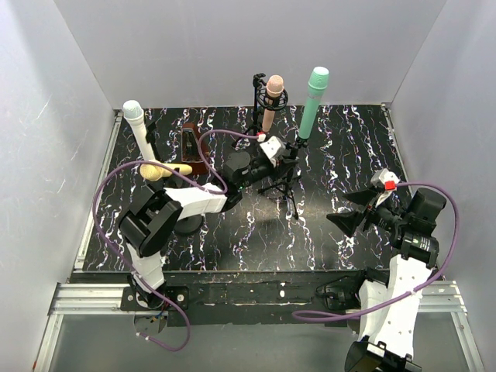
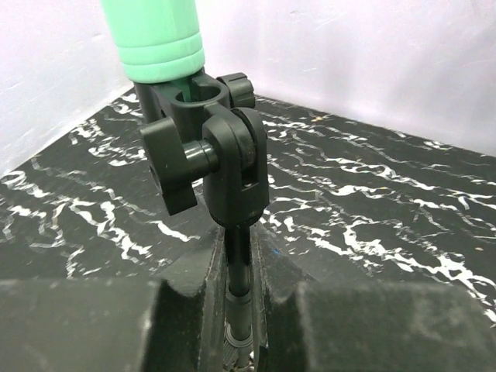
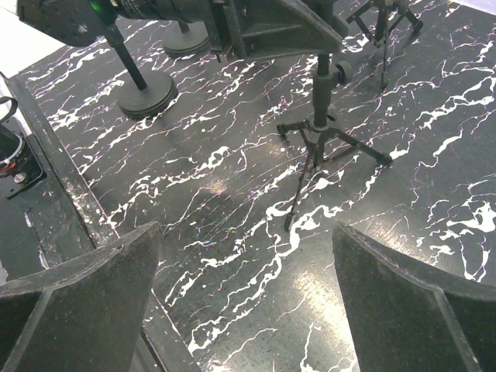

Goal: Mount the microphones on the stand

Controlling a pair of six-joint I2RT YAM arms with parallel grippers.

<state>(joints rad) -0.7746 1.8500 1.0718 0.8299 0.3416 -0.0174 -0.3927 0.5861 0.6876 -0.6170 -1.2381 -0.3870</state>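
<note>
Left wrist view, entry one: the left gripper (image 2: 236, 306) is clenching the stand pole (image 2: 236, 260), its pads pressing from both sides just beneath the swivel joint (image 2: 232, 167).

Entry two: the teal-green microphone (image 2: 159, 35) is sitting upright in the clip directly above that joint.

Entry three: the tripod stand (image 1: 283, 182) is standing mid-table (image 1: 232, 232), with the left arm reaching across to it.

Entry four: the right gripper (image 3: 246, 240) is hanging spread wide and carrying nothing, well apart on the right.

Other stock, seen from overhead:
- The peach-pink microphone (image 1: 271, 97) is sitting in a rear stand.
- The white microphone (image 1: 137, 124) is rising from a stand at the left.
- The yellow microphone (image 1: 157, 171) is lying tilted beside the left arm; I cannot tell whether it is clipped.

Handling note, as judgement: the left arm looks to be moving this light tripod. It is worth keeping the squeeze square on the pole and low under the joint, avoiding any sideways pull that would be tipping the legs or twisting the clip.
</note>
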